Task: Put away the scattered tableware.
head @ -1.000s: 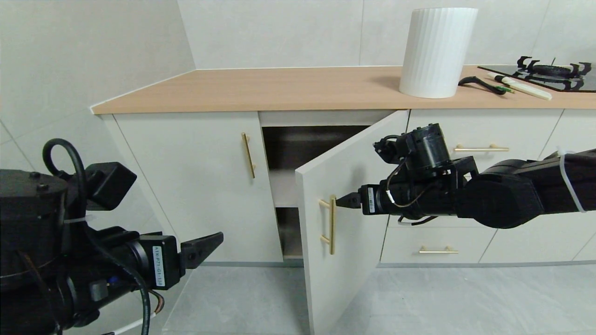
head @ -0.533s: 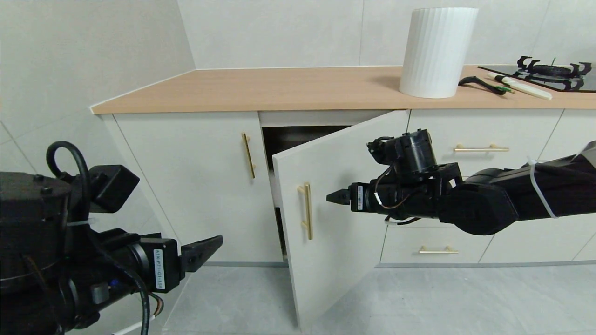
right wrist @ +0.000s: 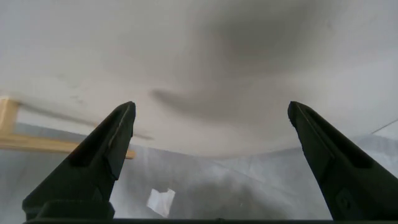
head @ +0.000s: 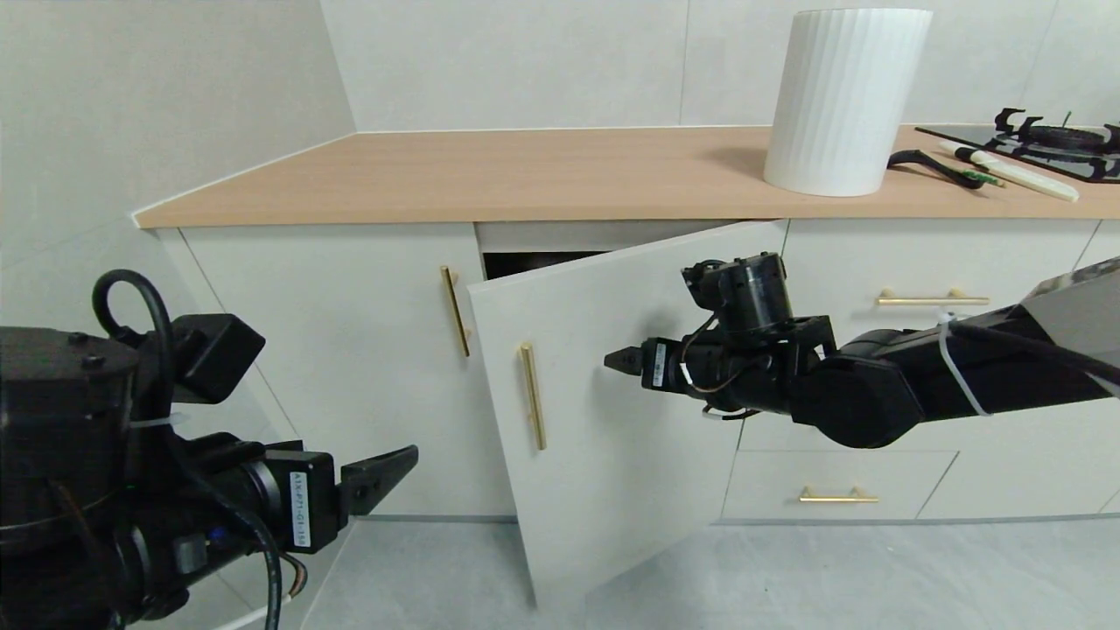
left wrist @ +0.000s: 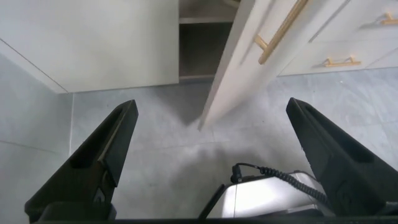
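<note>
Utensils (head: 1006, 171): on the countertop (head: 525, 175) near its right edge, beside the white canister (head: 844, 101); probably light, stiff and smooth, best pinched mid-handle | Right gripper (head: 612, 360): fingers spread, empty, facing the ajar cabinet door (head: 630, 289) | Left gripper (head: 398, 464): spread, empty, held low.

You see a kitchen counter (head: 525, 175) with a light wood-grain top, smooth and matt. The cabinet door (head: 612, 350) is smooth, matt off-white board, and its bar handle (head: 531, 395) looks like brushed, brass-toned metal. The tall ribbed container (head: 844, 96) is matt white, fluted all round. The left end effector (head: 398, 462) and right end effector (head: 612, 360) have matt black, plastic-looking fingers. The floor (head: 787, 569) is dull grey tile; the wall tiles (head: 175, 87) carry a faint sheen.
</note>
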